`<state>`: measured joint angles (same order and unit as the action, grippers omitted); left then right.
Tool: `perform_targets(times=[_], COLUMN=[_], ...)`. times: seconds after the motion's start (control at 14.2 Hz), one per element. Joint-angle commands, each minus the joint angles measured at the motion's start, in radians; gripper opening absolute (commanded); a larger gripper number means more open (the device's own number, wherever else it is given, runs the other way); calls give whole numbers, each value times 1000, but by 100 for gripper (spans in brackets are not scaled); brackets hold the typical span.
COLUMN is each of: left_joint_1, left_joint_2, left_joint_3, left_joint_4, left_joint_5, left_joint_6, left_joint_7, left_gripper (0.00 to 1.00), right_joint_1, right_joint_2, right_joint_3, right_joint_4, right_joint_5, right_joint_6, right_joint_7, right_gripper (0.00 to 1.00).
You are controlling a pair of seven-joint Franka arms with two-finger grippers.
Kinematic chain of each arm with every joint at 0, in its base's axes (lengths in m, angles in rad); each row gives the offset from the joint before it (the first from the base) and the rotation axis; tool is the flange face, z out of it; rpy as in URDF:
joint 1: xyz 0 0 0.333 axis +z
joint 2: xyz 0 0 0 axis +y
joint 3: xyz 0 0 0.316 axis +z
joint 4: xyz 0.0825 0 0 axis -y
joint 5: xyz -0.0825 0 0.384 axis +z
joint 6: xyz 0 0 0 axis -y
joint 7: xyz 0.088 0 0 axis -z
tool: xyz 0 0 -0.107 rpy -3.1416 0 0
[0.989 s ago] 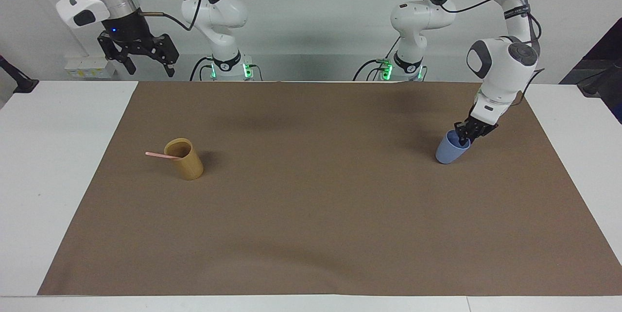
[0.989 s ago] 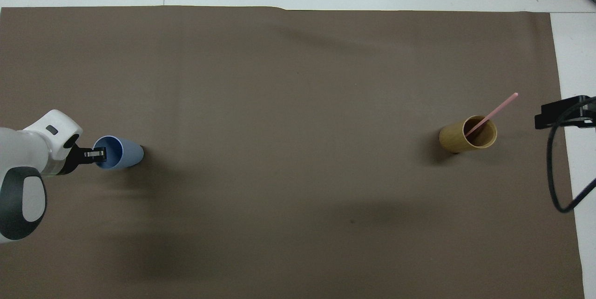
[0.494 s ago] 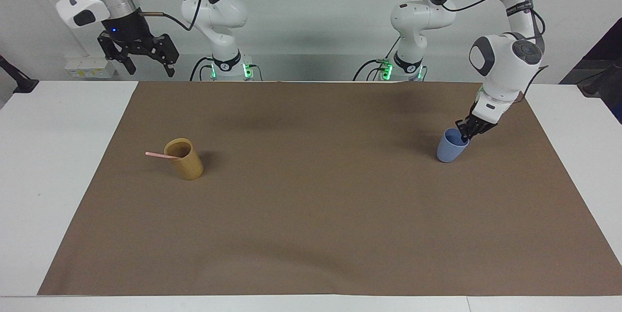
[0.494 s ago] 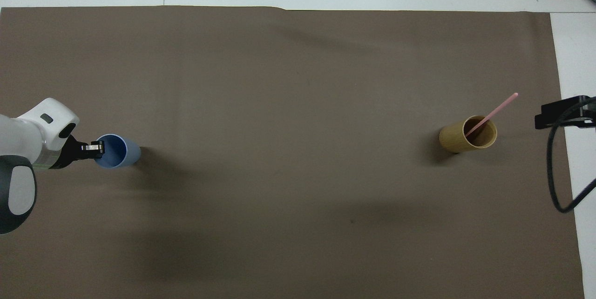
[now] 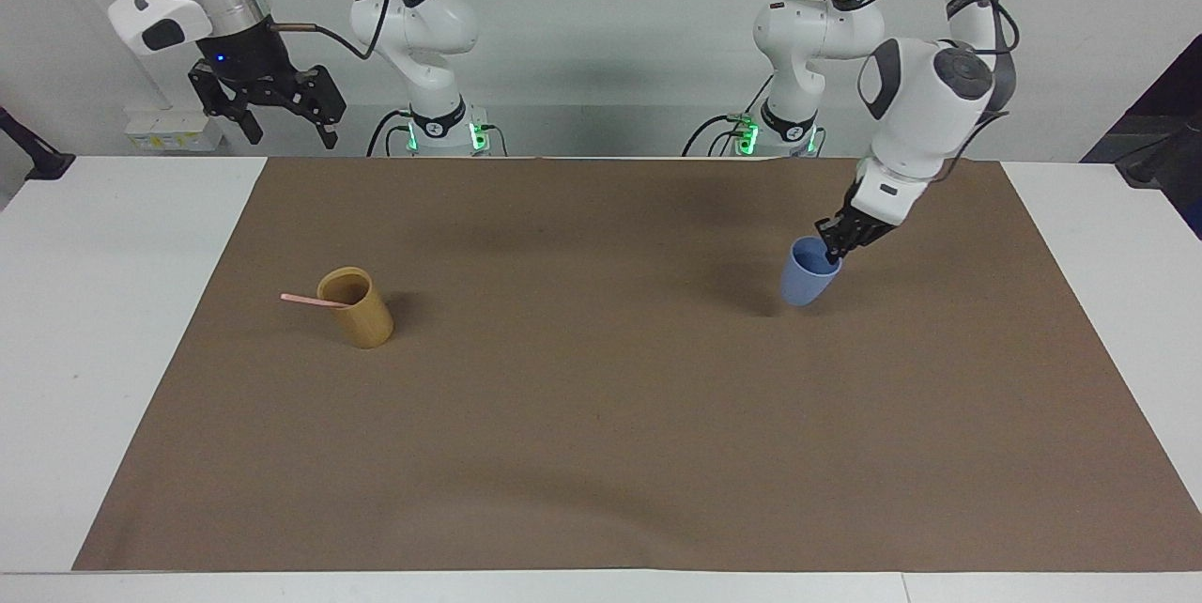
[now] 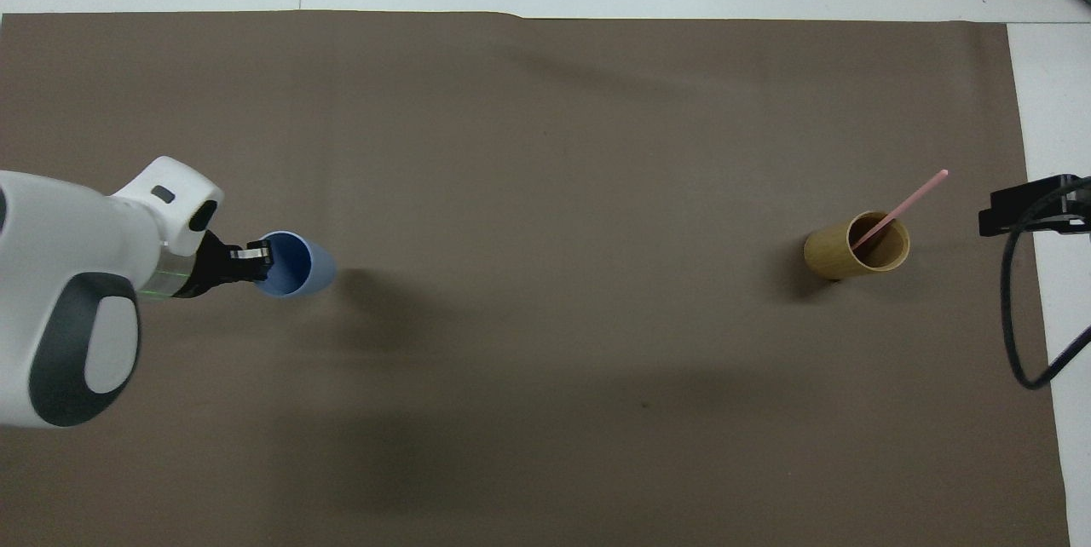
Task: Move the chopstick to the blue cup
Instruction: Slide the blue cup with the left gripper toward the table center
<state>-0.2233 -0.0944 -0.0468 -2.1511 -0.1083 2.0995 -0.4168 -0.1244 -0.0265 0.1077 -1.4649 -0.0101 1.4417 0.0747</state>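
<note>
My left gripper is shut on the rim of the blue cup and holds it, tilted, just above the brown mat at the left arm's end. A pale pink chopstick leans in the tan cylindrical cup, which stands on the mat at the right arm's end. My right gripper is open and waits high above the table's edge near its base; in the overhead view only its tip shows.
A brown mat covers most of the white table. A black cable hangs from the right arm at the mat's edge.
My left gripper has lifted the blue cup off the mat and carried it toward the middle of the table. The right arm, tan cup and chopstick have not moved.
</note>
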Motion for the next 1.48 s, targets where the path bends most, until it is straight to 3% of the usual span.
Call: perform_targets(times=[0.0, 0.42, 0.92, 1.41], left_joint_1=[-125, -362, -389, -369], left_joint_2=[5, 79, 124, 154], left_joint_3=[16, 18, 18, 16], left_joint_4=[39, 30, 22, 19], left_joint_5=[-14, -13, 104, 102], left_joint_6=[-16, 106, 171, 212], left_joint_7=[-152, -447, -447, -442], left_gripper=[0, 0, 0, 0], right_joint_1=[-14, -14, -14, -14], right_joint_2=[-12, -12, -12, -12], right_joint_3=[4, 4, 4, 4], right_joint_4=[-12, -12, -11, -12], right_joint_5=[19, 19, 19, 19], right_joint_6=[2, 2, 2, 2], right_joint_7=[-6, -6, -6, -6], right_gripper=[100, 100, 100, 100])
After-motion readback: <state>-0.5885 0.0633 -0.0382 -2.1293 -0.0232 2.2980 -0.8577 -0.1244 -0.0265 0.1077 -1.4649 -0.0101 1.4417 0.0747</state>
